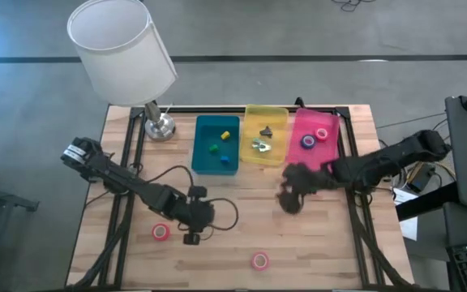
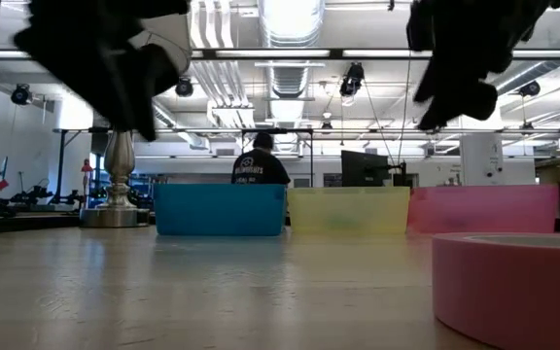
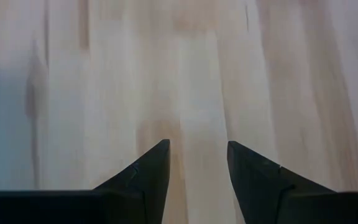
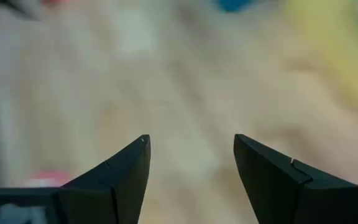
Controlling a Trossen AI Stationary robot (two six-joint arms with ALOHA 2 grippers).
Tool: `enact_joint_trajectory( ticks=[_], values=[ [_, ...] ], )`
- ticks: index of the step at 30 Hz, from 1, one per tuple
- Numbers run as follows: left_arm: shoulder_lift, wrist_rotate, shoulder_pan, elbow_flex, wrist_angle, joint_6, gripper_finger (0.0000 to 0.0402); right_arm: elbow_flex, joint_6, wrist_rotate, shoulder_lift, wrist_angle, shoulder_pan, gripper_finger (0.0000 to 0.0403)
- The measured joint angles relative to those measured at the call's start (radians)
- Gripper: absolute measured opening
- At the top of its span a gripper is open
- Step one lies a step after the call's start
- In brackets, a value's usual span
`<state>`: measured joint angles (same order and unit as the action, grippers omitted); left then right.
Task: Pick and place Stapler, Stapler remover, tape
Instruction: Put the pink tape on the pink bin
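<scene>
High view: both tools over mid-table.

No text, label, brand, number or sign can be read; pale marks on a distant person's [image 2: 261,167] dark shirt stay illegible.

Four small ring-shaped tape rolls with pale centres lie flat. One red-pink roll [image 1: 161,232] lies on the bare wood toward the near left corner of the bench. A second red-pink roll [image 1: 259,260] lies close to the near edge, about the middle. A third red-pink roll [image 1: 322,135] and the blue-purple roll [image 1: 307,142] lie just beside each other near the far right corner
</scene>
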<state>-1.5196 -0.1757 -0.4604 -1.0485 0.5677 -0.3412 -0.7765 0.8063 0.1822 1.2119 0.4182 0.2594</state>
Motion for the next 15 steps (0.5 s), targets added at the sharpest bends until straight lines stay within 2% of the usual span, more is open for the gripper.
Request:
enact_joint_trajectory(
  ticks=[4,8,13,15],
  values=[
    [0.0,0.0,-0.045,0.001,0.11,-0.089,0.0163,0.0,0.122,-0.002,0.083,-0.175,0.128,0.0224],
    [0.0,-0.001,-0.088,0.002,0.211,-0.153,0.0163,0.0,0.161,-0.048,0.175,-0.311,0.222,0.0224],
    [0.0,-0.001,-0.12,0.006,0.297,-0.216,0.0163,-0.002,0.193,-0.132,0.292,-0.536,0.284,0.0224],
    [0.0,-0.005,-0.121,0.007,0.301,-0.229,0.0163,-0.019,0.214,-0.139,0.345,-0.541,0.287,0.0224]
  ],
)
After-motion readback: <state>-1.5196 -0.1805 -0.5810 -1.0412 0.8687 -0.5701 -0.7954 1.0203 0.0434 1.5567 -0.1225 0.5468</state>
